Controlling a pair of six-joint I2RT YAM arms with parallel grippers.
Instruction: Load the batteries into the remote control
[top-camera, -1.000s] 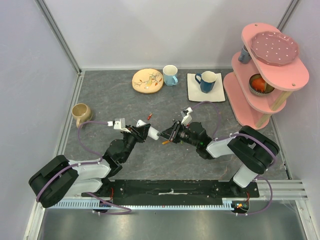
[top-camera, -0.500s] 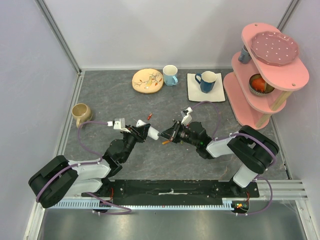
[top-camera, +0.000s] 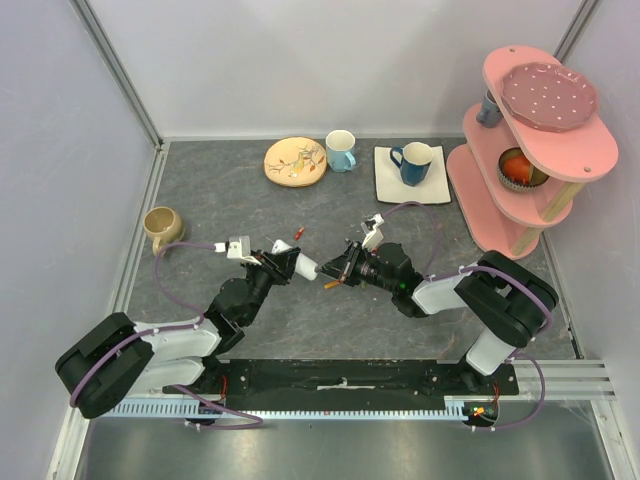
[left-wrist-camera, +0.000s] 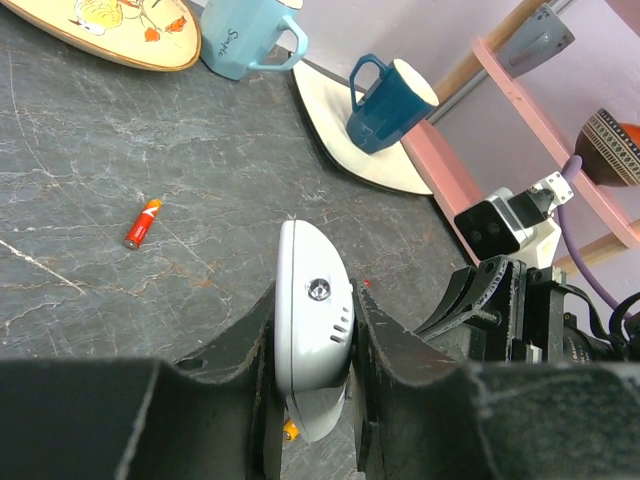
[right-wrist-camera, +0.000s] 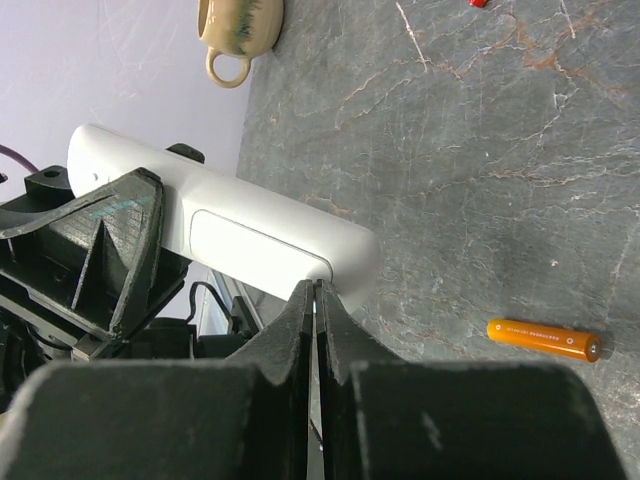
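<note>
My left gripper (top-camera: 288, 265) is shut on the white remote control (top-camera: 306, 266) and holds it off the table by its sides; the left wrist view shows it end-on (left-wrist-camera: 312, 320). My right gripper (top-camera: 338, 270) is shut, and its fingertips (right-wrist-camera: 305, 300) press against the seam of the remote's back cover (right-wrist-camera: 250, 238). An orange battery (top-camera: 331, 285) lies on the table just under the two grippers and also shows in the right wrist view (right-wrist-camera: 545, 339). A red-orange battery (top-camera: 298, 233) lies further back, and the left wrist view shows it too (left-wrist-camera: 142, 222). The remote's buttons are hidden.
A beige mug (top-camera: 160, 227) stands at the left. A painted plate (top-camera: 295, 161), a light blue mug (top-camera: 341, 150) and a dark blue mug (top-camera: 412, 162) on a white square plate stand along the back. A pink tiered shelf (top-camera: 525, 140) stands at the right.
</note>
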